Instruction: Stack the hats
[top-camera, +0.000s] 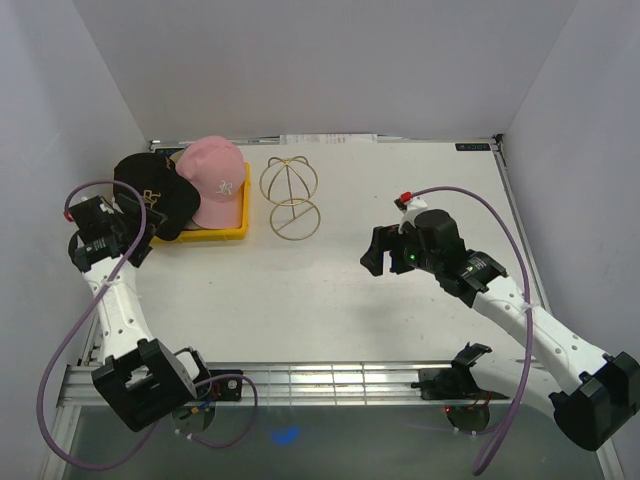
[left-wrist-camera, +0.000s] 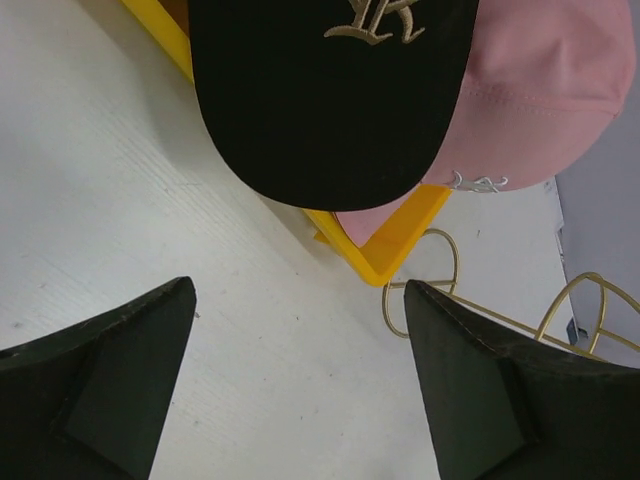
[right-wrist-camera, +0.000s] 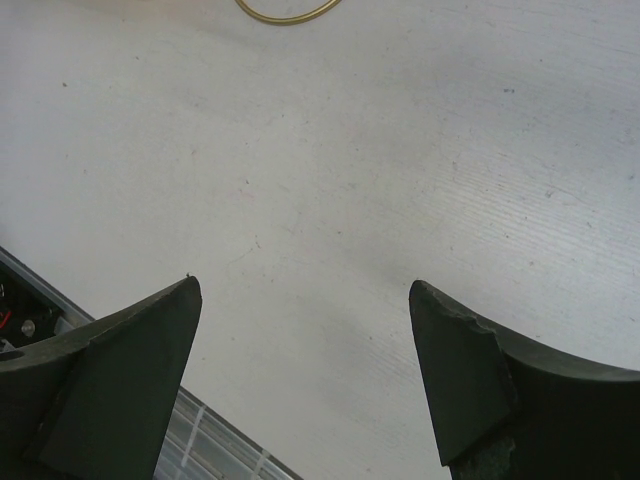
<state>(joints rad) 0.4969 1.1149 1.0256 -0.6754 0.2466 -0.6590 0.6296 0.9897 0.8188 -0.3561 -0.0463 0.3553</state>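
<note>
Black cap (top-camera: 155, 195) against pink cap (top-camera: 218, 178) at yellow tray (top-camera: 240, 226); long axes far-to-near, brims toward the arms. Left claw (left-wrist-camera: 298, 290) and right claw (right-wrist-camera: 300, 285) both gape, empty.

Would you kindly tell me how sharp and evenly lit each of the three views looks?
Top external: soft, even light, all sharp, shadows faint. Left wrist: black cap and pink cap crisp, left gripper dark with little detail. Right wrist: table grain sharp, right gripper dark, no glare.
</note>
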